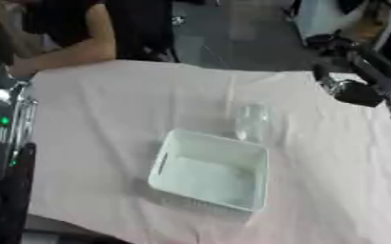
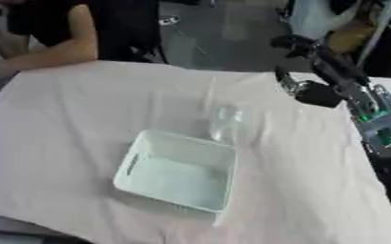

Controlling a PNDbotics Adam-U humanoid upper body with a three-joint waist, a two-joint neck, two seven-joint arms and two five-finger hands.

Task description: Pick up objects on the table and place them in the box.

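Observation:
A white plastic box (image 1: 167, 157) with handle slots stands empty in the middle of the cloth-covered table (image 1: 98, 109). Just behind its far right corner lies a clear see-through object (image 1: 251, 121), perhaps a cup or bottle, touching or nearly touching the box's rim. My right hand (image 2: 314, 94), dark with silver parts, hovers over the far right of the table, well to the right of and behind the clear object and holding nothing I can see. My left hand (image 1: 0, 88) shows only as a blurred bit at the left edge, above my forearm with green lights.
A person's bare arm (image 1: 74, 50) rests on the table's far left corner. The pale pink cloth has folds running toward the box. The table's near edge (image 1: 74, 224) lies close to the box. Dark floor and furniture lie beyond the far edge.

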